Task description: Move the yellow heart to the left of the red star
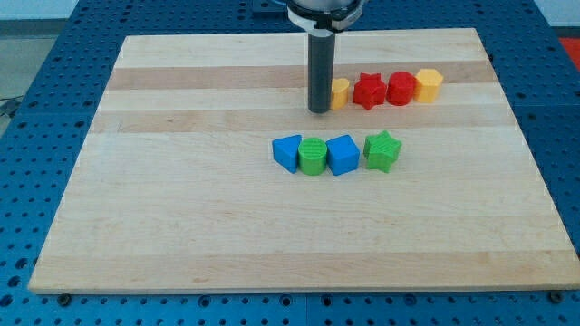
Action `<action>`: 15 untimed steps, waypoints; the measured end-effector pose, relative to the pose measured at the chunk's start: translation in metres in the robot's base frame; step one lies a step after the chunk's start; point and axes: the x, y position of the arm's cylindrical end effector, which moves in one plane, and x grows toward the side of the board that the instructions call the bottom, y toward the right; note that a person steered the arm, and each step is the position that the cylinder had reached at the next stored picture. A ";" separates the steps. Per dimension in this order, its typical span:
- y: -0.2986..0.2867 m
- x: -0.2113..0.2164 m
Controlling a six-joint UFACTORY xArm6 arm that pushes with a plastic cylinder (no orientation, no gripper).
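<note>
The yellow heart (340,92) lies near the view's top, just left of the red star (368,91) and touching or almost touching it. My tip (319,110) stands right against the heart's left side and hides part of it. Right of the star come a red round block (401,88) and a yellow block (429,85), all in one row.
A second row sits mid-board: a blue block (287,152), a green round block (313,156), a blue block (343,154) and a green star (382,150). The wooden board (181,181) rests on a blue perforated table.
</note>
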 end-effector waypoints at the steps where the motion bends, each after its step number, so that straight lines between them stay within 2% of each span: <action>1: 0.000 0.006; 4: 0.000 0.015; 14: 0.013 -0.001; 15: -0.020 0.004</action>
